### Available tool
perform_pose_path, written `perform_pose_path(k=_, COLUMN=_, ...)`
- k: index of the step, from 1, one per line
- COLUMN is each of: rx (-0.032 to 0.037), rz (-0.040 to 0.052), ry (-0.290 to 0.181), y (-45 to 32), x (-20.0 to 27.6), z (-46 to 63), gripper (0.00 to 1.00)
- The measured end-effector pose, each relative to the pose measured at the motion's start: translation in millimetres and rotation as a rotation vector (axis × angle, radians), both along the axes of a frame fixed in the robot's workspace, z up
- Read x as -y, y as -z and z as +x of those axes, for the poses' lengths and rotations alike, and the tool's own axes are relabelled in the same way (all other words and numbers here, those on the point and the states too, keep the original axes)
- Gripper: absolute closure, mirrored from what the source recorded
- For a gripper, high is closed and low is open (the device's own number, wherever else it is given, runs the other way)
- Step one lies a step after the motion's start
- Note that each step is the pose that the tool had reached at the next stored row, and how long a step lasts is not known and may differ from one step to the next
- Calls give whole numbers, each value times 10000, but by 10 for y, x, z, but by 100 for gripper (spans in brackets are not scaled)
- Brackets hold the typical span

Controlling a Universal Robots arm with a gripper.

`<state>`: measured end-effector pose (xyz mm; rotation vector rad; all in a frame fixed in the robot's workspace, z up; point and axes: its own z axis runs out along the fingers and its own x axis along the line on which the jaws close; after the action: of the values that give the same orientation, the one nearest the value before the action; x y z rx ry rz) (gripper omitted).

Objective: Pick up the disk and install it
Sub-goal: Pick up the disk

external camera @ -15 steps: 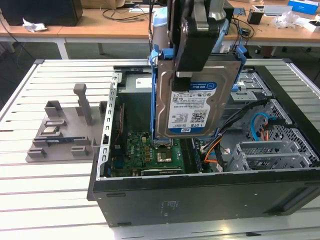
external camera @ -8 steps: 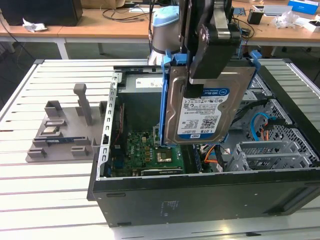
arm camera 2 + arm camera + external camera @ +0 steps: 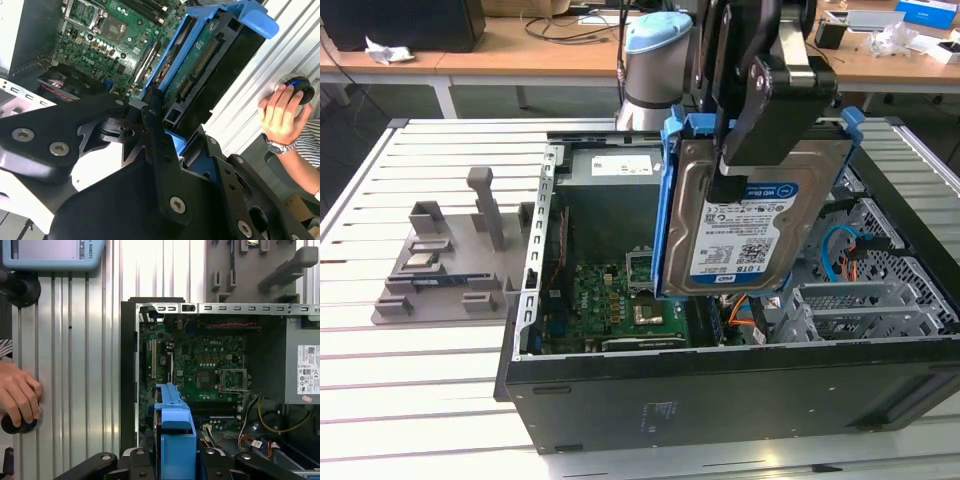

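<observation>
The disk, a silver-grey drive with a white and blue label and blue side rails, hangs upright above the open computer case. My gripper comes down from above and is shut on it, one black finger lying across the labelled face. In the second wrist view the disk is seen edge-on with its connector side showing, clamped between the black fingers. In the first wrist view its blue rail sits over the motherboard's near edge.
Inside the case lie the green motherboard, a grey power-supply box with a white label, and a grey metal drive cage at the exterior view's right. A grey fixture plate stands on the slatted table. A person's hand rests on a black knob.
</observation>
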<state>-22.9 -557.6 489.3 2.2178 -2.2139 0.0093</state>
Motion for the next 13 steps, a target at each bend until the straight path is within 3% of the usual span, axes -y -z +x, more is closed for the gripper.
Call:
perform_pose_path(k=8, rx=-3, rz=0, ry=0, y=3, x=94, z=152, gripper=64)
perform_pose_path(k=13, rx=-7, rz=0, ry=0, y=4, x=103, z=289, gripper=64)
